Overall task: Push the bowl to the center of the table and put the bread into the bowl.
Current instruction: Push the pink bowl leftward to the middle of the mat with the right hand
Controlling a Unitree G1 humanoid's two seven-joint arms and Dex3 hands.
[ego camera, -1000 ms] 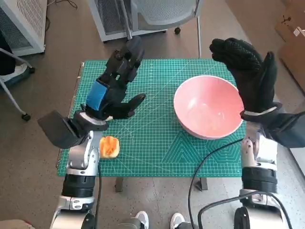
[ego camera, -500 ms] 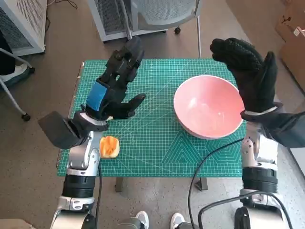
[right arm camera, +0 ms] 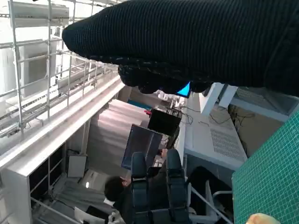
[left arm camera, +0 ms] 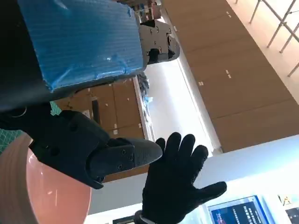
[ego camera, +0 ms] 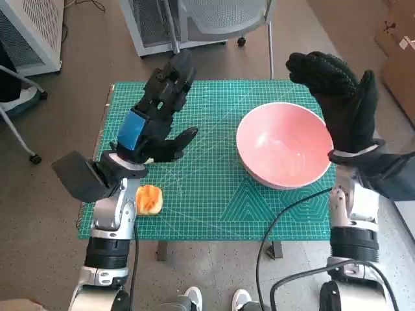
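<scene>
A pink bowl (ego camera: 283, 153) stands on the right half of the green cutting mat (ego camera: 214, 194); its rim also shows in the left wrist view (left arm camera: 28, 186). A small orange-topped bread roll (ego camera: 149, 199) lies near the mat's front left, just by my left forearm. My left hand (ego camera: 155, 113) hovers above the mat's left half, fingers spread, holding nothing. My right hand (ego camera: 340, 103) is raised over the bowl's right rim, fingers spread and empty; the left wrist view shows the right hand (left arm camera: 180, 186) too. A sliver of bread (right arm camera: 266, 218) shows in the right wrist view.
A grey chair (ego camera: 220, 16) stands behind the table's far edge. A white rack (ego camera: 29, 32) and a chair leg with castor (ego camera: 19, 136) are at the left. A cardboard box (ego camera: 399, 39) sits at the right. A person (right arm camera: 117, 191) sits in the background.
</scene>
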